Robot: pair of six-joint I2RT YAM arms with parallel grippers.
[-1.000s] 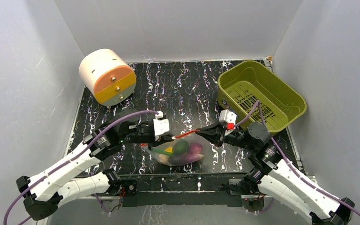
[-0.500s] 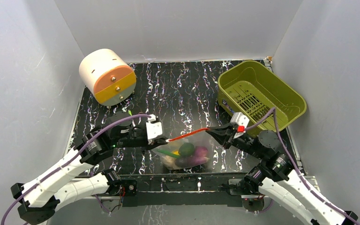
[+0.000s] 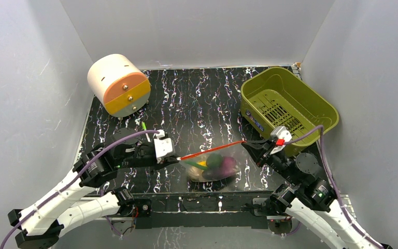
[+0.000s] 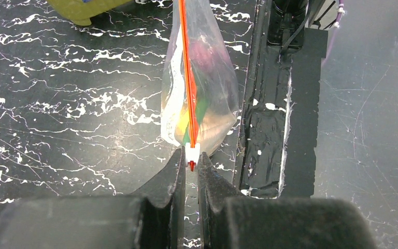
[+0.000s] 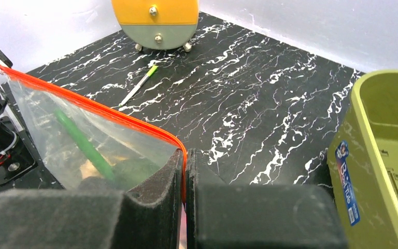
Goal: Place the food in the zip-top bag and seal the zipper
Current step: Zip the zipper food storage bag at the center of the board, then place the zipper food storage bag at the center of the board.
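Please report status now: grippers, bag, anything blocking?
Left gripper and right gripper shut on opposite ends of zipper. Bag stretched between them, food inside. Green pen lies apart, not in the way.

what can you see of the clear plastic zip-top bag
The clear plastic zip-top bag is thin, crinkled film with an orange-red zipper strip along its mouth and a small white slider at one end. The strip is pulled taut between the left claw, shut at the slider end, and the right claw, shut on the other end. The pouch hangs below, holding toy foods in green, yellow and purple. Whether its bottom touches the black marbled table is unclear.
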